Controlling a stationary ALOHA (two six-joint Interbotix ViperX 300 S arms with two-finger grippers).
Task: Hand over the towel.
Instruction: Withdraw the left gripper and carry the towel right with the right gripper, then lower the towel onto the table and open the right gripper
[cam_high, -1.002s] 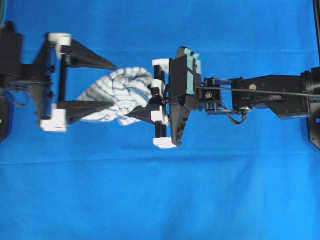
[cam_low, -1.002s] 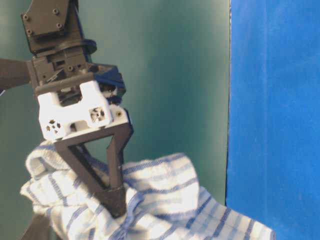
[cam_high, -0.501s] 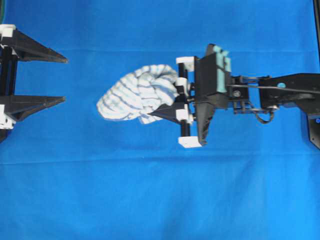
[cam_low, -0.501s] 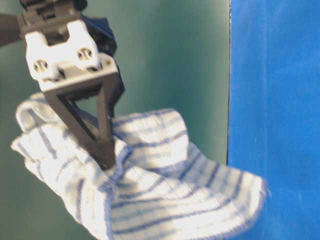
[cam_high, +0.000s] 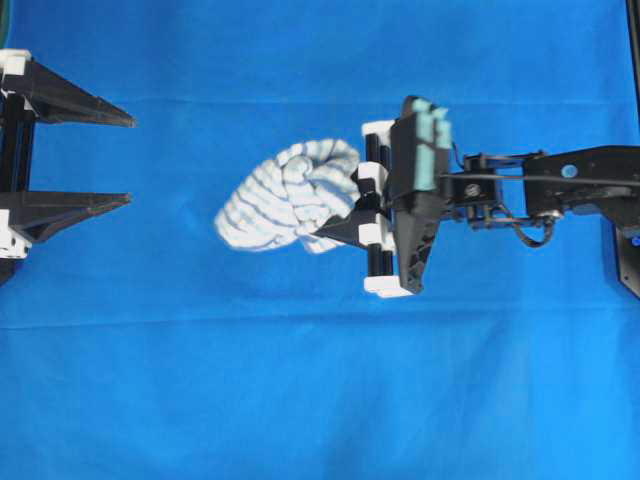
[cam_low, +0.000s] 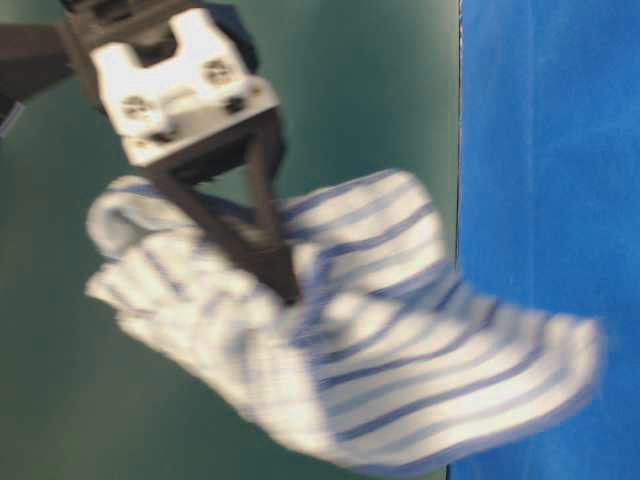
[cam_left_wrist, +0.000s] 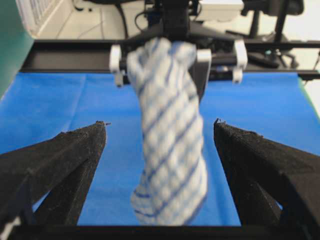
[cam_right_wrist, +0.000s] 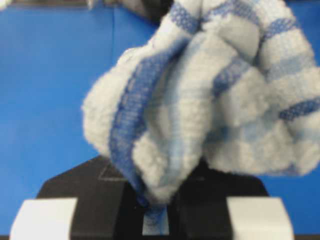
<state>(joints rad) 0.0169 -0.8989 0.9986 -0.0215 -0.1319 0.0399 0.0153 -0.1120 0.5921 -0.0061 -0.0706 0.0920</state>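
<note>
White terry with blue-grey stripes: the towel (cam_high: 287, 195) hangs bunched from my right gripper (cam_high: 335, 212), whose jaws are clenched on its edge, above the blue cloth (cam_high: 300, 380). At nine o'clock in the overhead view, well apart from the towel, my left gripper (cam_high: 118, 158) stands released, jaws spread wide, facing it.
</note>
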